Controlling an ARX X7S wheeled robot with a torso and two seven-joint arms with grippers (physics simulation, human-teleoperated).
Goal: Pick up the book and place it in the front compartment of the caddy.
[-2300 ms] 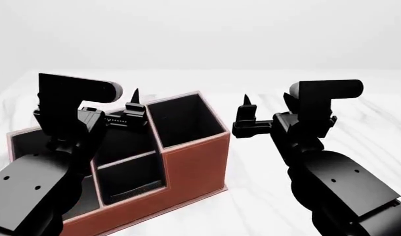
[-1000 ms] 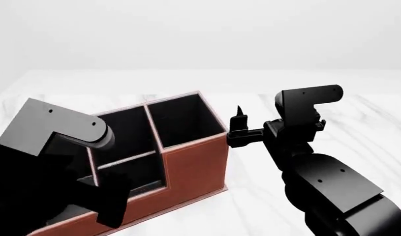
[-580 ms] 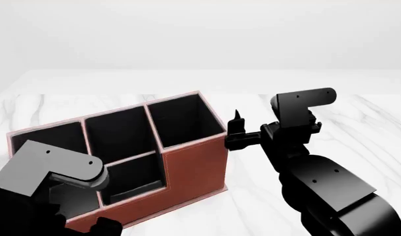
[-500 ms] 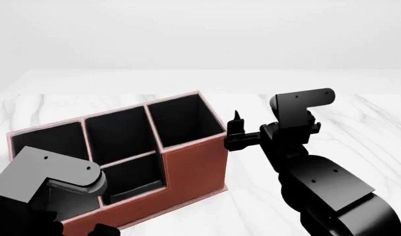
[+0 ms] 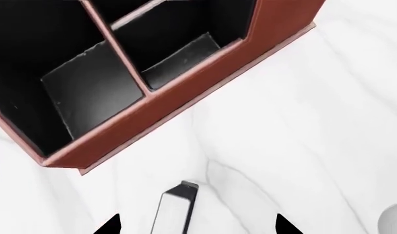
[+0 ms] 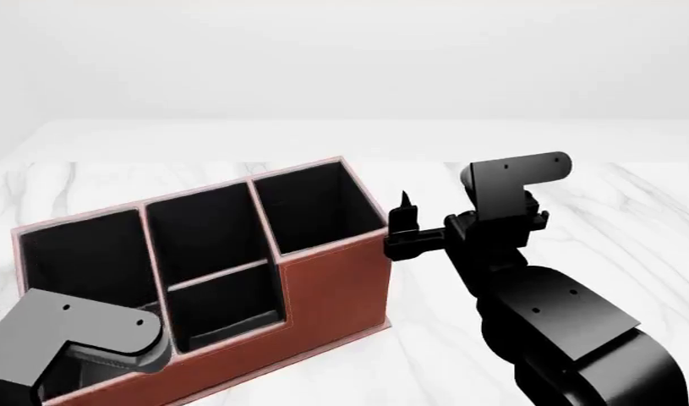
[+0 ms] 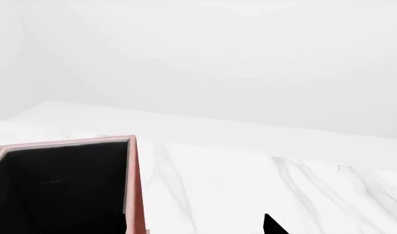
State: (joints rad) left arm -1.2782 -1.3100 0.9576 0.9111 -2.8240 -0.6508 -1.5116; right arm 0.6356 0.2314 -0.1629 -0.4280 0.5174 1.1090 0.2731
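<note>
The marble table point(image 6: 615, 194) carried the caddy point(image 6: 333, 288), a red-brown box whose black-lined cells all looked bare in the head and left wrist views. The large long cell sat at the far-left end in the head view, with a middle column split into a back and a front cell beside it and one tall cell at the right. The front compartment point(image 6: 226, 296) was the nearer cell behind the low divider; nothing lay in it.

The right arm point(image 6: 547, 313) hung beside the caddy's right end. The right gripper point(image 6: 403, 228) showed only one clear fingertip in the head view but both in its own wrist view, standing wide apart; nothing was visibly in it.

The left arm point(image 6: 73, 338) was low at the near-left corner. The left gripper point(image 5: 193, 225) stood wide apart and empty, its two tips at the wrist picture's lower edge.

The book point(image 5: 173, 209) stood on the table just outside the caddy's near wall, between those tips, thin edge toward the camera.

Risks, as I judged them: the book stood upright and narrow, so a glancing finger could topple it. The caddy wall was near, so a lift could clip the rim. A pale round object point(image 5: 394, 222) sat close by and might be knocked.
</note>
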